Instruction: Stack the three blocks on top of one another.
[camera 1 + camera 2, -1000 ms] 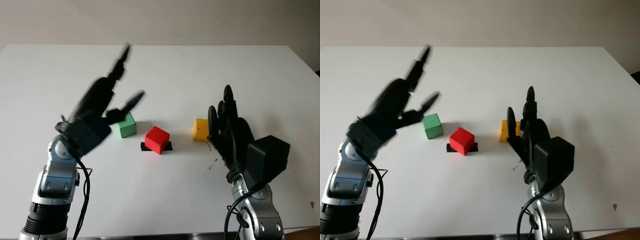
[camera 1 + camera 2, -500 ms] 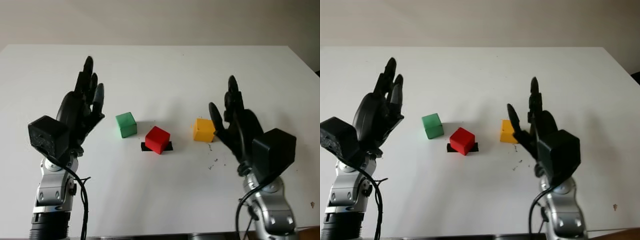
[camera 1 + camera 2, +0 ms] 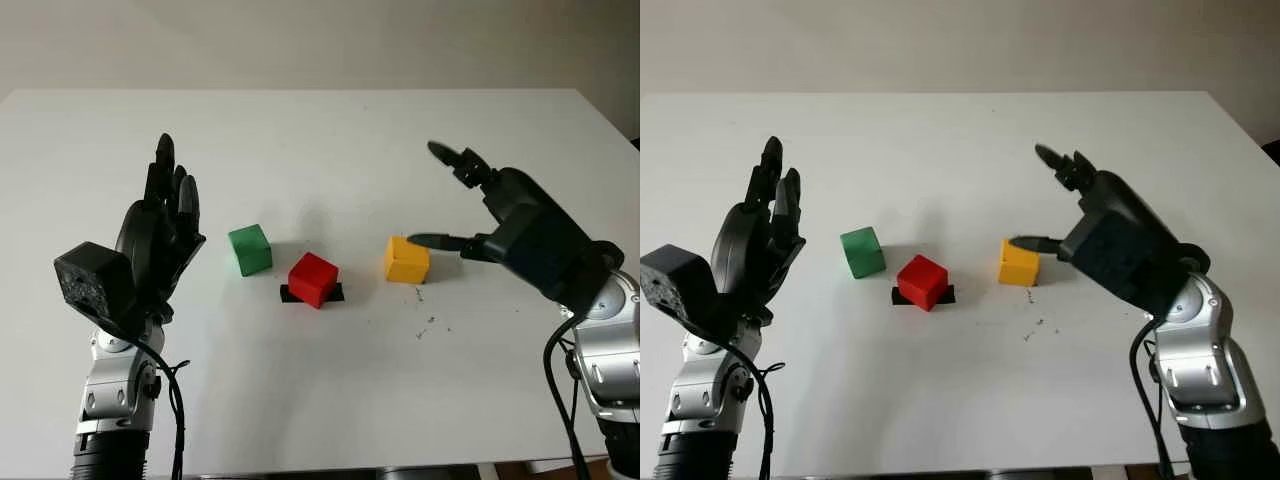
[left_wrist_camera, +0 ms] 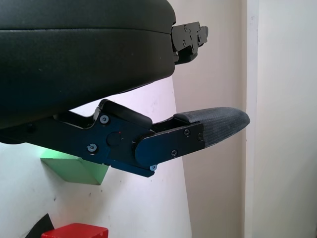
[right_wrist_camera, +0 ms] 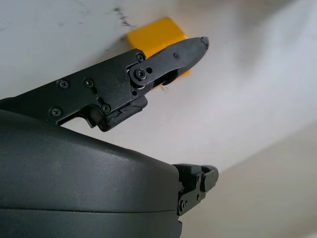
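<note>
Three blocks sit in a loose row near the middle of the white table (image 3: 320, 130), none yet stacked, so the task looks to be at its very start. Largest in the scene after the table are the two arms coming in from the near edge. The left hand (image 3: 160, 235) is raised upright to the left of the blocks, open and holding nothing, well clear of the row; it appears parked so as not to crowd the working side. The right hand (image 3: 490, 210) is tipped over toward the row from the right, also open and empty, with one fingertip (image 3: 425, 238) reaching to well above the yellow block (image 3: 406, 260) and the other fingers arched above and beyond it. That pose reads as a reach for a grasp, with room left between the fingers for the block to enter (the lower fingertip does not yet touch the block).

The yellow block lies at the right end of the row, flat on the table. The red block (image 3: 313, 279) is in the middle, slightly nearer, sitting on a small black patch (image 3: 336, 293) that may mark the stacking spot. The green block (image 3: 250, 249) is at the left end, just beside the red one but apart from it.
</note>
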